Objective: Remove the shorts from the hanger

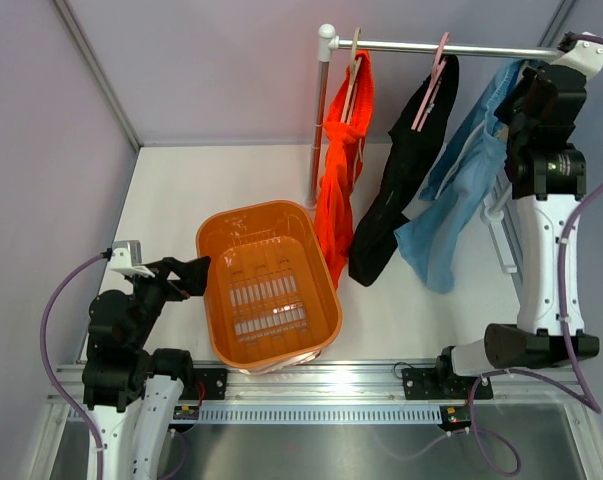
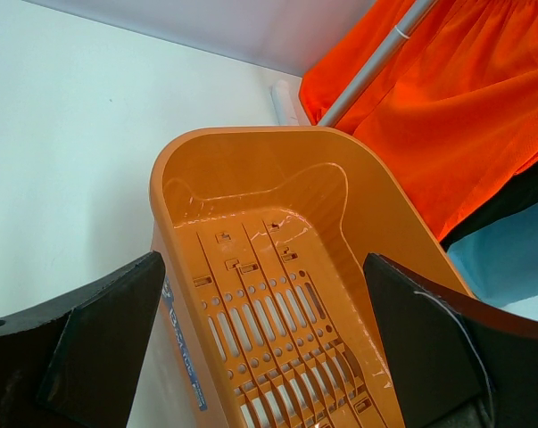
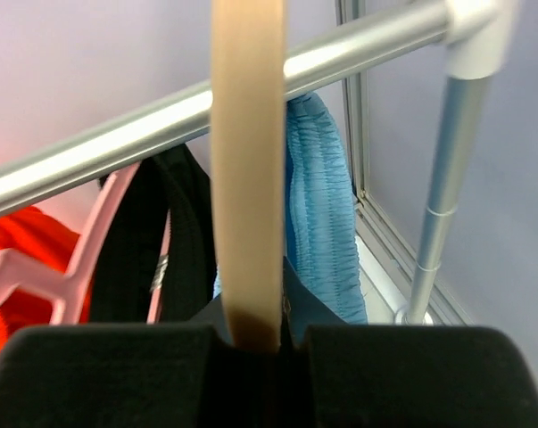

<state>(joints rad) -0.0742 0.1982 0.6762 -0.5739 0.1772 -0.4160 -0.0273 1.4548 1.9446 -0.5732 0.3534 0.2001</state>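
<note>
Three shorts hang on the rail (image 1: 451, 46): orange shorts (image 1: 339, 170), black shorts (image 1: 401, 180), blue shorts (image 1: 459, 195).

Your right hand (image 3: 251, 343) is up at the rail's right end and clamped tight on a hanger (image 3: 247, 160). The beige strip runs up from btwn the fingers and crosses in front of the rail. Blue shorts sit just behind that strip, bunched under the rail and touching the hanger's far side. Black shorts are next over to the hand's left, w/ a pink hanger (image 3: 68, 285) in front of them. Orange shorts are furthest left of the hand, at the wrist view's edge. The rail's upright post (image 3: 438, 205) stands to the hand's right.

Your left hand (image 2: 264, 352) is low on the other side, fingers spread as wide as they go, nothing in them. The basket (image 1: 226, 235) lies right ahead of it, framed btwn both fingers, sitting on the tabletop (image 1: 171, 190). Beyond the basket's far rim, ahead and right of that hand, the orange shorts hang down. All three shorts are well apart from the left hand.
</note>
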